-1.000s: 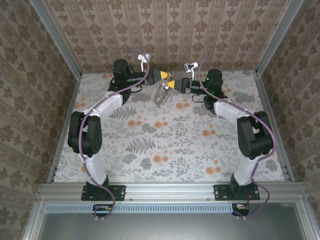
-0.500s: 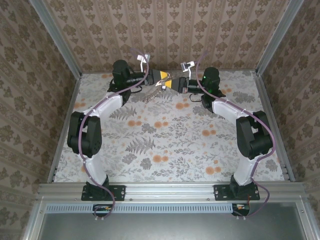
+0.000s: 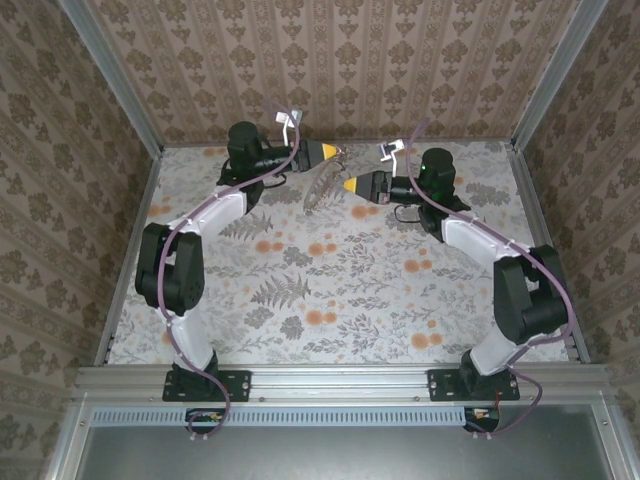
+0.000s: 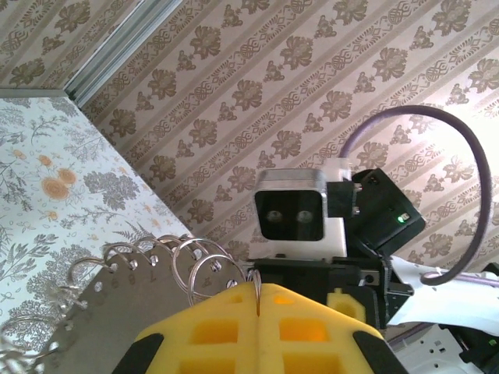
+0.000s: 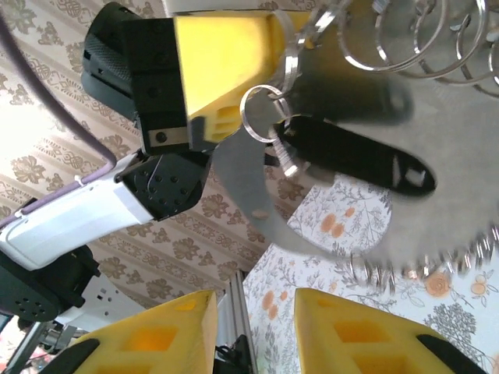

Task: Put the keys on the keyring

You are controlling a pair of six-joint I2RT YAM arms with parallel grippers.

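Grey metal makes up the large, thin keyring, a flat hoop whose rim is lined with small wire loops. It is held up in the air at the far middle of the floral-patterned table, between the two arm tips.

From above, its long axis is seen to run on a slant. Its far right end is at the yellow tip of the left gripper, and its near left end hangs free over the table.

In the left wrist view the looped rim curves away to the left of the yellow foam fingers. These are pressed fully together, with one thin wire loop of the keyring pinched in the seam between them.

In the right wrist view a small black-headed key is seen against the grey face of the keyring, its long axis slanting from upper left to lower right. It appears to be attached to a small silver split ring just beside the left gripper's fingers. The plain grey metal curving by the same ring is part of the keyring's flat hoop.

The right gripper is set just to the near right of the keyring, pointing left toward it and apart from it. Its yellow fingers are parted with a clear gap, and nothing is held or touched by them.
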